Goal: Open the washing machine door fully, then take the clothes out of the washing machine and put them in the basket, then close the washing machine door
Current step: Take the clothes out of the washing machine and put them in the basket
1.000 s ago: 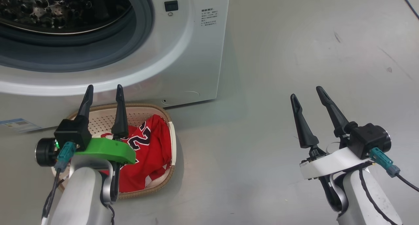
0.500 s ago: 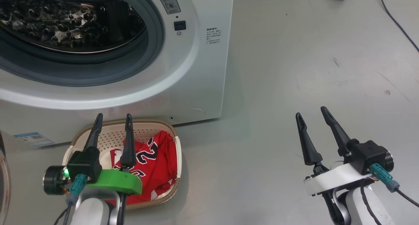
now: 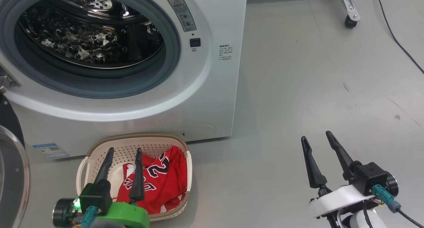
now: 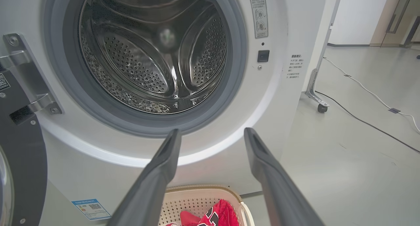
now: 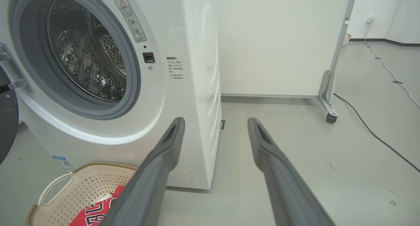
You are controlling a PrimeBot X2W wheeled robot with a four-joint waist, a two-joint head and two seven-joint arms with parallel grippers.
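Both grippers nearly level, fingers spread.
Left gripper (image 3: 125, 151) at seven o'clock, right gripper (image 3: 315, 136) at four o'clock in the head view; both point toward twelve, dark fingers apart.

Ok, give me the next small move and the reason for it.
Probably swing the left claw toward the washing machine door, open at the left, to start pushing it shut. The drum looks empty, the clothes lie in the basket, and that claw is open, holding nothing.
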